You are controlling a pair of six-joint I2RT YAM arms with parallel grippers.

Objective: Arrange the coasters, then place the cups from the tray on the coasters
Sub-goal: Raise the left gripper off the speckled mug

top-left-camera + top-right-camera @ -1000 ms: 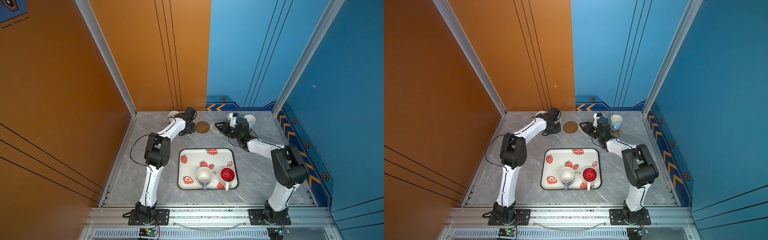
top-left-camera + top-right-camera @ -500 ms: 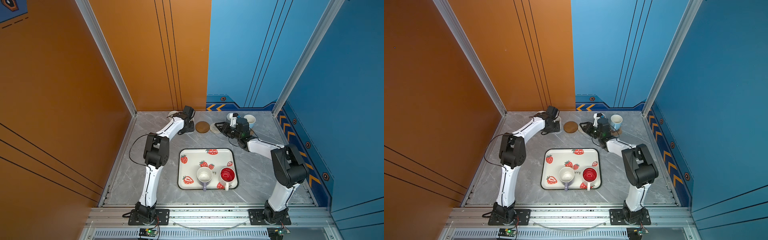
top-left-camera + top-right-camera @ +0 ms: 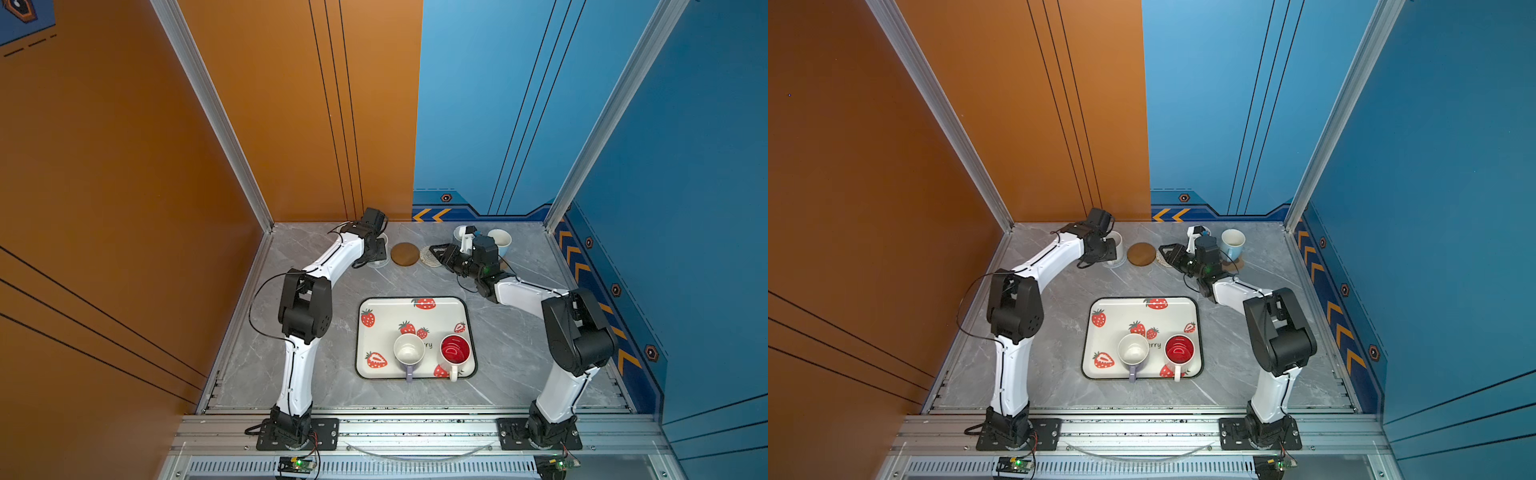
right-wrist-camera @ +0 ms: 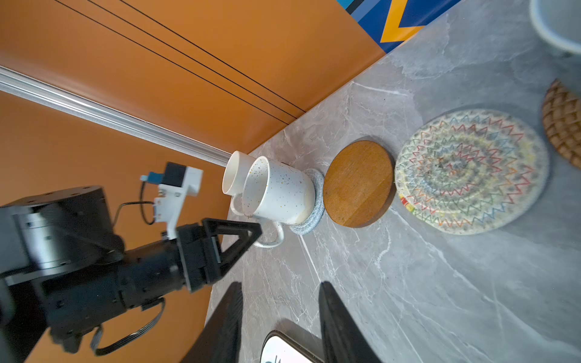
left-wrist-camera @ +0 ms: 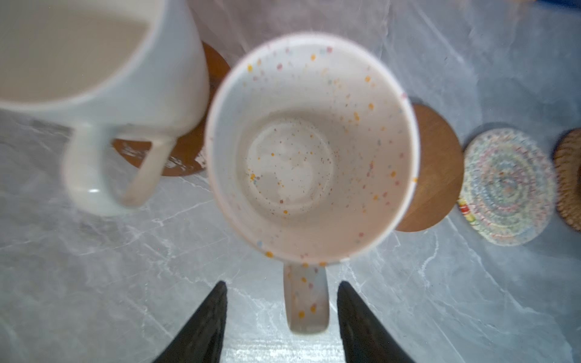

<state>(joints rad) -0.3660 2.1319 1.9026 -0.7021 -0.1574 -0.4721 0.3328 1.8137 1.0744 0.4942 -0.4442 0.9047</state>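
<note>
Grey marbled table (image 3: 316, 374) fills both top views, with the tray (image 3: 440, 316) in the middle, toward the front. Two cups stand on it: the lavender cup (image 3: 409, 351) and, just beside it, the red-inside cup (image 3: 455, 350). Along the back you see the bare brown disc (image 3: 404, 254) next to the cream woven coaster (image 3: 428, 257), and a light blue cup (image 3: 498, 241) further right. Your left gripper (image 3: 1105, 252) is at the speckled cup (image 3: 1116, 244) in the back left corner. Your right gripper (image 3: 1168, 252) hangs over bare table.

Left wrist view: the speckled cup (image 5: 311, 151) stands upright, its handle pointing at your left gripper (image 5: 282, 286). The jaws stand apart, one on each side of the handle, with a gap on both sides. The plain white cup (image 5: 94, 63) stands just beside it on the other brown disc (image 5: 188, 154). Past the speckled cup, the bare brown disc (image 5: 437, 169), the cream woven coaster (image 5: 506, 188) and the rattan coaster (image 5: 569, 179) lie in a row.

Right wrist view: your right gripper (image 4: 281, 292) has its jaws apart with nothing between them, over bare table by a corner of the tray (image 4: 284, 342). You can see the speckled cup (image 4: 279, 191) sitting on the grey woven coaster (image 4: 311, 217), with the left gripper (image 4: 251, 234) at its handle and the plain white cup (image 4: 235, 171) close behind it
</note>
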